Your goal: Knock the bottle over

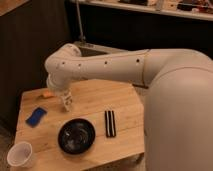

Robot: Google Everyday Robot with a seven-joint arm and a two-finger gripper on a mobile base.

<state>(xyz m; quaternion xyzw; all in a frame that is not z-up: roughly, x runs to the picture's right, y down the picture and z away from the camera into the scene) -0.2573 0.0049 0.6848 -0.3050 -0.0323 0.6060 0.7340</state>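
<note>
The hand is seen high over the desk, still clear of the bottle, which is found at about 12 o'clock from the black bowl and at 3 o'clock from the blue object. Whether the hand is open or closed cannot be told, as it is masked by the wrist. The bottle is judged to be standing, perhaps a little tilted, so the approach is taken as not yet done and contact as not yet made or imminent. The sideways push that tips the bottle flat is judged to be left.
</note>
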